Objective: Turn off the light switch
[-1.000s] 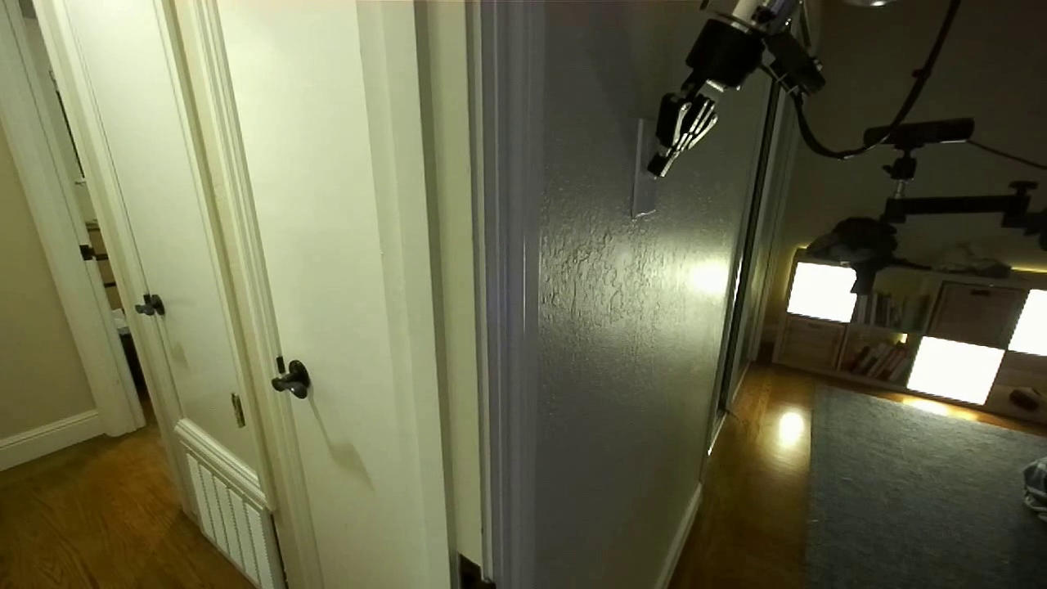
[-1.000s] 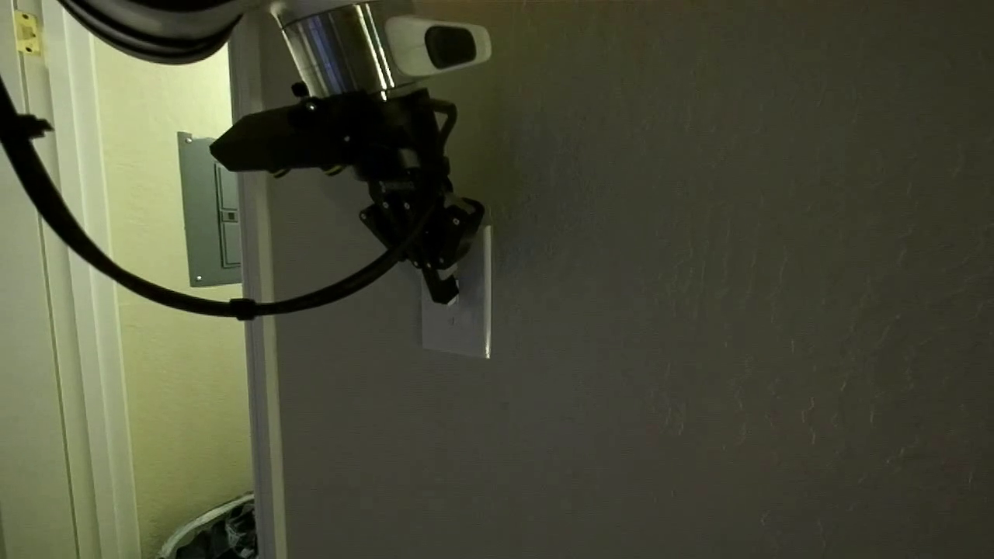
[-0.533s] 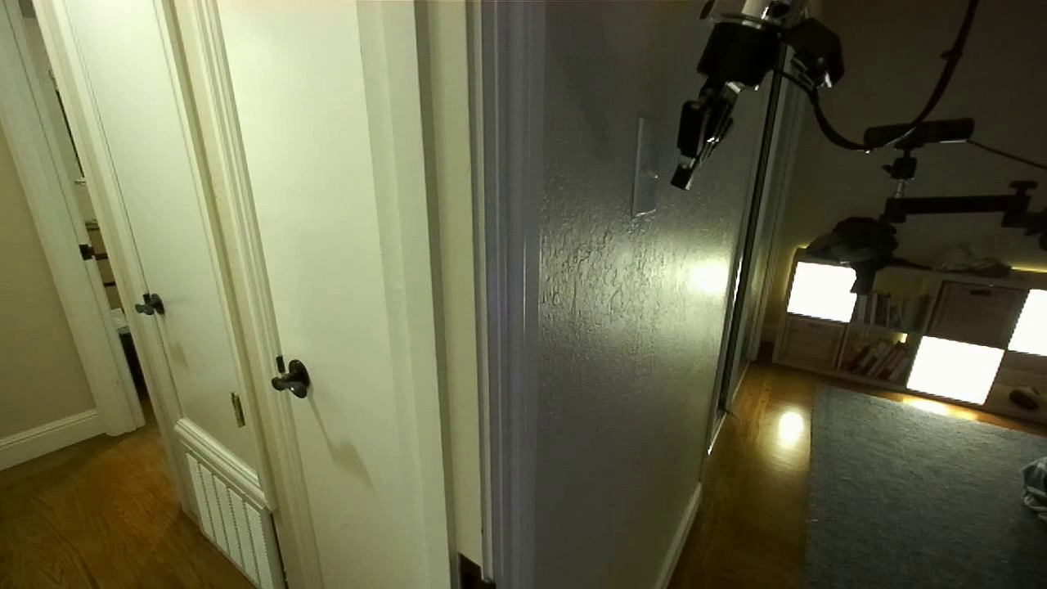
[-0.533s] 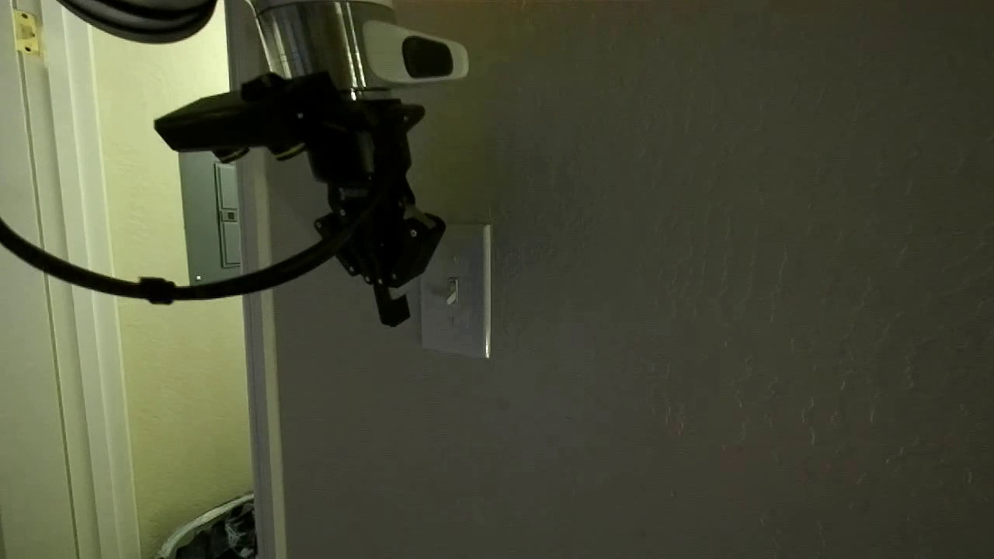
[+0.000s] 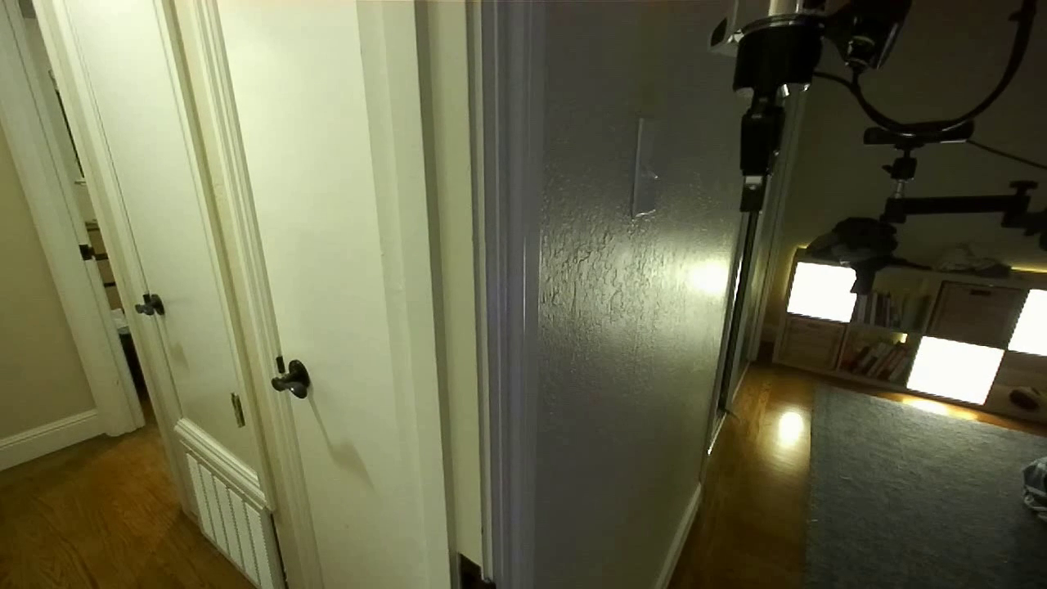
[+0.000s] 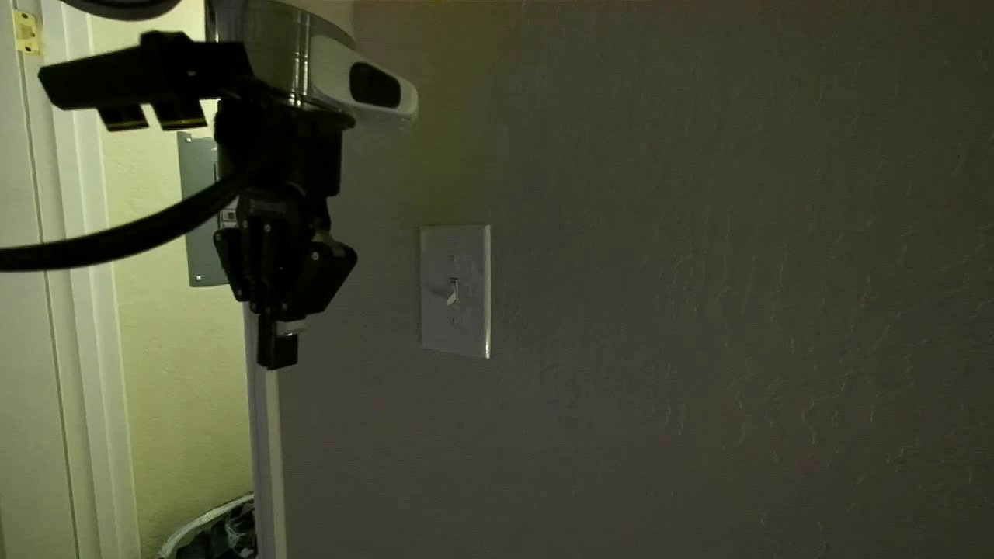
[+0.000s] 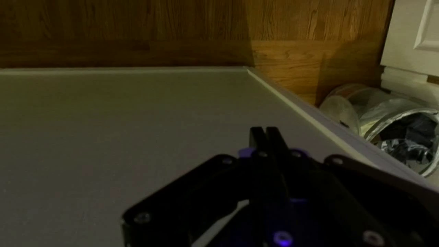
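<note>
I saw the gripper hanging, jaws pressed together, well apart from the light switch, which stood upright, long axis vertical, its lever angled down.

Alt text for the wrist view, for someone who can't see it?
The black gripper, jaws shut, hangs beside a dim wall; the light switch does not show. At top is wood floor; at right, an open container with dark contents.

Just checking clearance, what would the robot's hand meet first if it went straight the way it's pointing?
Probably the wood floor below: the hand points down alongside the textured wall. The gap between them is unclear, so it might brush the wall first.
</note>
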Motion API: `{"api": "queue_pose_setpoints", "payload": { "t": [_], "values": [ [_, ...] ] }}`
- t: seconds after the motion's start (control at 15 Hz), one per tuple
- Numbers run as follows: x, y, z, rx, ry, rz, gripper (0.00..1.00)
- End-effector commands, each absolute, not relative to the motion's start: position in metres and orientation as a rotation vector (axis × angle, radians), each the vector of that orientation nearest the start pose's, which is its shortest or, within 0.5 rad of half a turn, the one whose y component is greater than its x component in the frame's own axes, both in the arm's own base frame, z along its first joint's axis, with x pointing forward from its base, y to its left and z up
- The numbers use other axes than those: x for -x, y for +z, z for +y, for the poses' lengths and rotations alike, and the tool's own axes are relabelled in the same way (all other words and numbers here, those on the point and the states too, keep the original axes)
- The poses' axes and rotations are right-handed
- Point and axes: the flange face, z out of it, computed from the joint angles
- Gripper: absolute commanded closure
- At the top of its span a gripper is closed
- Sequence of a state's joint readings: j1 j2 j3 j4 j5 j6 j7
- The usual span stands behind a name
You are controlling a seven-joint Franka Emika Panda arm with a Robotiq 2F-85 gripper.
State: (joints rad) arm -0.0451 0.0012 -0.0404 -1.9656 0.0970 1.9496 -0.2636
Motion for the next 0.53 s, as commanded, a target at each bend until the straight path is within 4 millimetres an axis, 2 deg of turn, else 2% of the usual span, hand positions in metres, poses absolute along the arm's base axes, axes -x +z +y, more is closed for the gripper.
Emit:
{"api": "queue_pose_setpoints", "payload": {
  "t": [0.0,0.07,0.13,0.2,0.33,0.47],
  "values": [
    [-0.535,0.463,-0.032,3.021,0.154,-0.238,0.67],
    [-0.532,0.461,-0.031,3.017,0.185,-0.238,0.64],
    [-0.545,0.462,-0.034,3.023,0.128,-0.233,0.60],
    [-0.545,0.461,-0.033,3.022,0.136,-0.235,0.78],
    [-0.546,0.460,-0.034,3.022,0.137,-0.235,0.64],
    [-0.546,0.459,-0.034,3.022,0.139,-0.235,0.59]
  ]
}}
